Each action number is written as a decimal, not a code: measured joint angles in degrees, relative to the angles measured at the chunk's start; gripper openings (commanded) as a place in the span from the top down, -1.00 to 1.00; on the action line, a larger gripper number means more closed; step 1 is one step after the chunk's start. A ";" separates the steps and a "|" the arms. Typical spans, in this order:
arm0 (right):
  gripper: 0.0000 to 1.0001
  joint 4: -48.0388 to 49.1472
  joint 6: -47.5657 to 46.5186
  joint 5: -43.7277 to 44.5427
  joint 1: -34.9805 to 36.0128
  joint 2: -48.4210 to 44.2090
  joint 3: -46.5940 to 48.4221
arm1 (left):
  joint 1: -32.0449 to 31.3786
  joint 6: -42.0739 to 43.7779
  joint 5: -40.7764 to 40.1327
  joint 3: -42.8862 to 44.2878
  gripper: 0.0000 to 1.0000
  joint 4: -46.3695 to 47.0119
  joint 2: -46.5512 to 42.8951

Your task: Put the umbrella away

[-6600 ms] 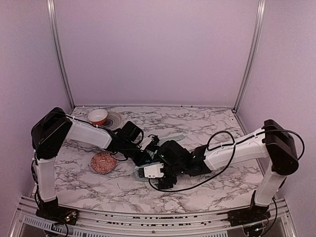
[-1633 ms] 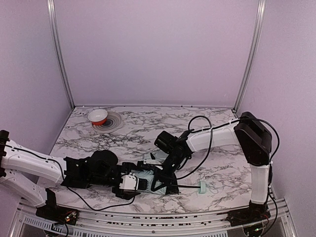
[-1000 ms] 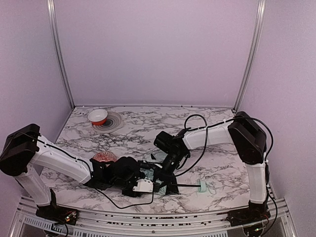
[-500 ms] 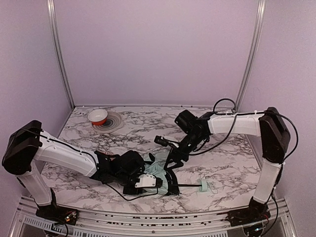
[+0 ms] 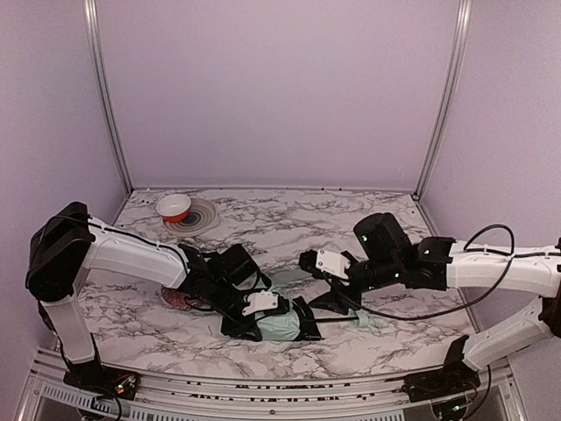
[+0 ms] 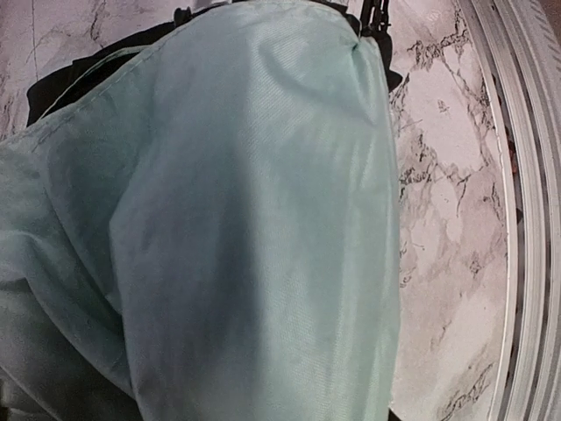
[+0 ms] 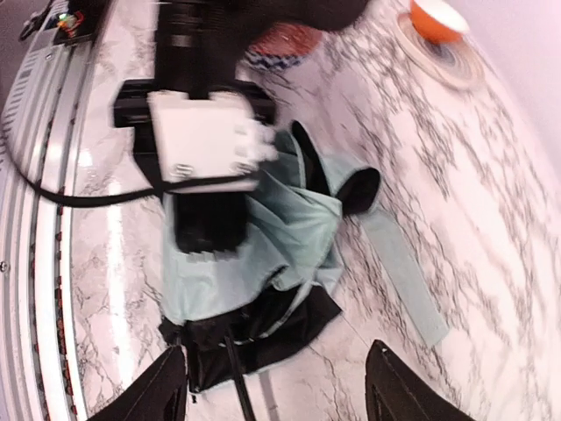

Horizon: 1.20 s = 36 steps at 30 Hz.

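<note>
the umbrella (image 5: 282, 327) lies bunched near the tabletop's (image 5: 394, 219) front edge. the left hand (image 7: 209, 232) sits on its fabric, grip impossible to tell; the right hand (image 7: 276, 373) hangs spread above it.

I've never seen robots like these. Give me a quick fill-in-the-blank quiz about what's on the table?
The umbrella has pale ____ fabric outside.
The tabletop has a ____ pattern.
The right gripper is ____, holding nothing.
The small orange bowl stands at the table's far ____ corner.
Missing: green; marble; open; left.
</note>
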 measured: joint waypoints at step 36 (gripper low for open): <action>0.44 19.17 -22.34 28.65 18.05 23.41 -2.97 | 6.88 -2.56 22.25 11.34 0.48 -12.20 11.02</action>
